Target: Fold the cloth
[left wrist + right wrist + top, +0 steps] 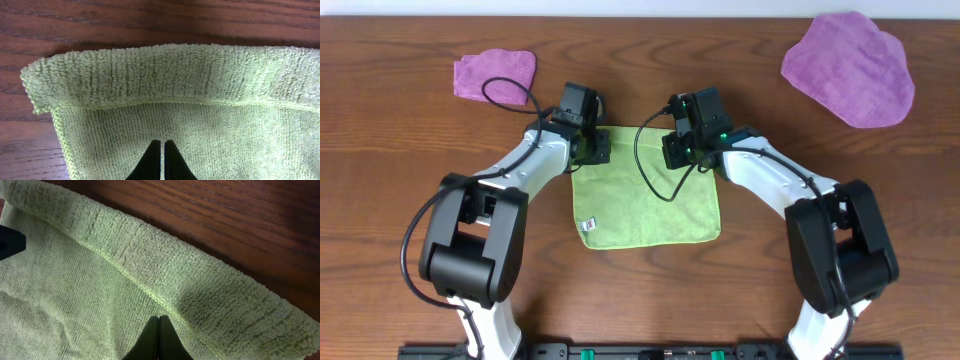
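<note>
Cloth [650, 210] beneath closed left fingers [151, 162], right fingers [150, 342], near rolled edge.

**Robot laboratory bench.** A left arm [470, 240] and a right arm [840, 240], both jointed machines in white and black housings, are standing on a black rail [620, 352] that is running along the near edge of a wood-grain tabletop [380, 180]. A loose black cable [638, 155] is looping from the right arm's wrist. Test pieces are lying spread on the wood: a green cloth [650, 215], a large purple cloth [850, 68] and a small purple cloth [480, 72]. A pale strip [640, 6] is showing beyond the far edge.
</note>
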You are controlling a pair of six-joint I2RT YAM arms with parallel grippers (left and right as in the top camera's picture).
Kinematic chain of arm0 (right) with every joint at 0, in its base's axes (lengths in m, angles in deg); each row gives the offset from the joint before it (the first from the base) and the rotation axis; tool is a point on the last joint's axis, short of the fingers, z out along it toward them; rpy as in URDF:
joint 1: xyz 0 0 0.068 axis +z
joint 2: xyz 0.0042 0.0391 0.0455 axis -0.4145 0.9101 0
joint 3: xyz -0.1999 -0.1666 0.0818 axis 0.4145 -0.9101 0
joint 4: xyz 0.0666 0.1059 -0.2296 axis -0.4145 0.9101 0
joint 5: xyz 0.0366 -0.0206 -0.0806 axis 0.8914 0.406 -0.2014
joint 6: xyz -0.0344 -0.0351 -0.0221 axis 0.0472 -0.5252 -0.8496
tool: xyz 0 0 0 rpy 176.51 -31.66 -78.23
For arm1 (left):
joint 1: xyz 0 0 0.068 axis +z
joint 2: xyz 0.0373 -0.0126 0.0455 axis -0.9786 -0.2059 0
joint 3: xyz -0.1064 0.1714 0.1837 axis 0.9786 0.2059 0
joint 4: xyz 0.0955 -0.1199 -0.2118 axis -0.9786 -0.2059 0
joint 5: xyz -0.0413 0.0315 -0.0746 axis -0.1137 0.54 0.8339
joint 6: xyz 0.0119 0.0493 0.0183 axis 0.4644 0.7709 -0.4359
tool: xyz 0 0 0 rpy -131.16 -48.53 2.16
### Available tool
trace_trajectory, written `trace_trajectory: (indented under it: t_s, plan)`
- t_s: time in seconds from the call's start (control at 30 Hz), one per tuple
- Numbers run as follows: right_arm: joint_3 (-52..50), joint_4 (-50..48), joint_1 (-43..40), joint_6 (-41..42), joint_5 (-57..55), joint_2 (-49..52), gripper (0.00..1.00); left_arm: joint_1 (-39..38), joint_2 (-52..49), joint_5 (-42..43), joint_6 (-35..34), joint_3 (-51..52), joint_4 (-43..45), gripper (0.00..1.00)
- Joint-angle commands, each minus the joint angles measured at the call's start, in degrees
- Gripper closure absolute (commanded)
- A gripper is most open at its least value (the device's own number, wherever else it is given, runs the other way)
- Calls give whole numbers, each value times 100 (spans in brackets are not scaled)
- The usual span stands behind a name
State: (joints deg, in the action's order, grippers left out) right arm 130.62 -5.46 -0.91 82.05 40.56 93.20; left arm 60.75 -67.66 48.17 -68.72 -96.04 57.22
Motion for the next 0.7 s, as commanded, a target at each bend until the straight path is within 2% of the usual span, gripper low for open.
trace_trajectory:
  t_s: [0.0, 0.67]
  plan:
    - [101, 15, -35, -79, 31, 238, 99, -33, -11, 17, 122, -114, 0, 94]
    - [101, -251, -35, -76, 9, 660, 99, -151, -11, 20, 122, -111, -149, 94]
